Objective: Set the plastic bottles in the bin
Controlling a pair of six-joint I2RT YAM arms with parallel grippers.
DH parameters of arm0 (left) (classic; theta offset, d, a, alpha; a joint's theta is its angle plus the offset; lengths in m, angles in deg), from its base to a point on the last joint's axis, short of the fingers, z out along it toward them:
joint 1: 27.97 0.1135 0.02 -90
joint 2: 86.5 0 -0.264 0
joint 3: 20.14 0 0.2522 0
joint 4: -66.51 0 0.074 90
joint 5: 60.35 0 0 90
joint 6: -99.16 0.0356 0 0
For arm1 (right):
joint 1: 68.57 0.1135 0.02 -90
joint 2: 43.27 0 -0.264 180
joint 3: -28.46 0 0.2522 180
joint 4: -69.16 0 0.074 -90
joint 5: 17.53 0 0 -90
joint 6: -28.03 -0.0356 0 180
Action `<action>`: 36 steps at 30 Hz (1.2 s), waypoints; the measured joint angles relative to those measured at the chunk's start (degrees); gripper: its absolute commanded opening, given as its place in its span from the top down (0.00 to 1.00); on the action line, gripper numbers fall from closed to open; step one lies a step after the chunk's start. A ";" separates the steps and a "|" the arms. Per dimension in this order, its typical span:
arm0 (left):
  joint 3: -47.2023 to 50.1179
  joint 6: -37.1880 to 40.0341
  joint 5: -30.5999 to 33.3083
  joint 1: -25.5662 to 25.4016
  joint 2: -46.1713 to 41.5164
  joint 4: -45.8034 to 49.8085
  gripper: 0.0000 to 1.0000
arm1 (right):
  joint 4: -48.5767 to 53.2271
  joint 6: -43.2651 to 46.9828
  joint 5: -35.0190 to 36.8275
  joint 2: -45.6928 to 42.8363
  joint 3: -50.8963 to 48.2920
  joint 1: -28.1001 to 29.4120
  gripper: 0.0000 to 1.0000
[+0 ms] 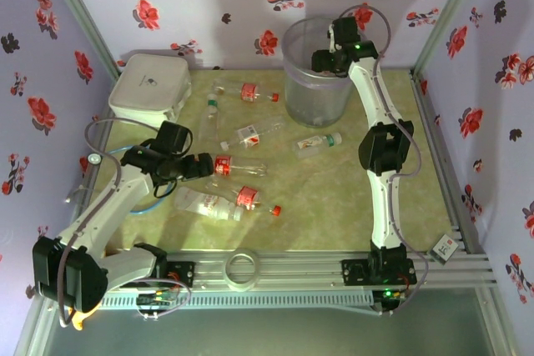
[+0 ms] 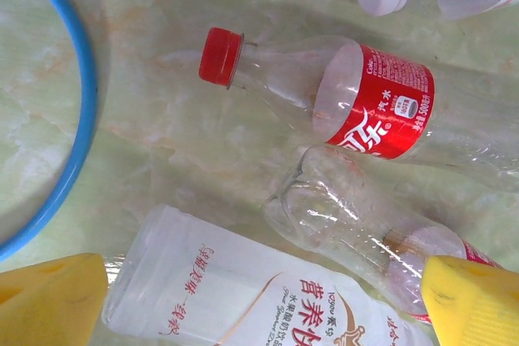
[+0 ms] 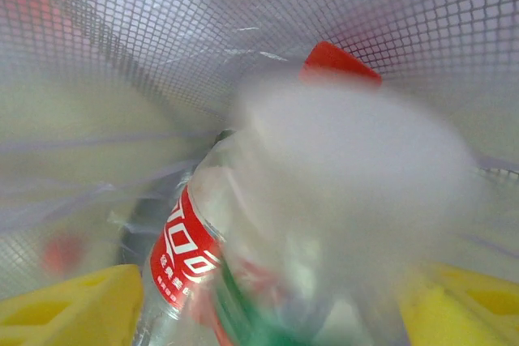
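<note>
Flowered wallpaper closes in a pale green marbled counter (image 1: 334, 206), and the bin (image 1: 313, 102) stands at its far side. Loose plastic bottles (image 1: 250, 132) lie on their sides to the left of the bin and in front of it, a pale-capped bottle (image 1: 317, 144) nearest its foot. A white box (image 1: 150, 85) sits well left of the bin. The right pincer (image 3: 268, 285) is down inside the bin with its yellow fingers (image 3: 73, 305) spread wide. Between them is a blurred white-ended bottle (image 3: 340, 168), in front of a red-labelled bottle (image 3: 182, 257) and the bin's gridded wall. Well left of the bin, the left pincer (image 2: 263, 285) hangs spread wide over a red-label bottle (image 2: 373, 103) that reads "汽水" and a white-label bottle (image 2: 243, 297) printed "营养快" in red.
</note>
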 measured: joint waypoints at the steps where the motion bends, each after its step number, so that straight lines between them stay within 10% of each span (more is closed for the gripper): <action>1: -0.02 0.11 0.04 0.07 0.17 -0.02 0.00 | 0.00 0.00 0.02 0.00 0.02 0.00 0.11; 21: -27.65 10.45 1.40 5.01 34.47 -10.95 0.00 | 1.29 -0.28 -3.34 -13.44 1.53 0.00 0.01; 36: -50.25 14.80 6.19 5.03 57.16 -4.76 0.10 | -0.83 -3.82 -4.24 -44.96 -30.80 0.00 0.03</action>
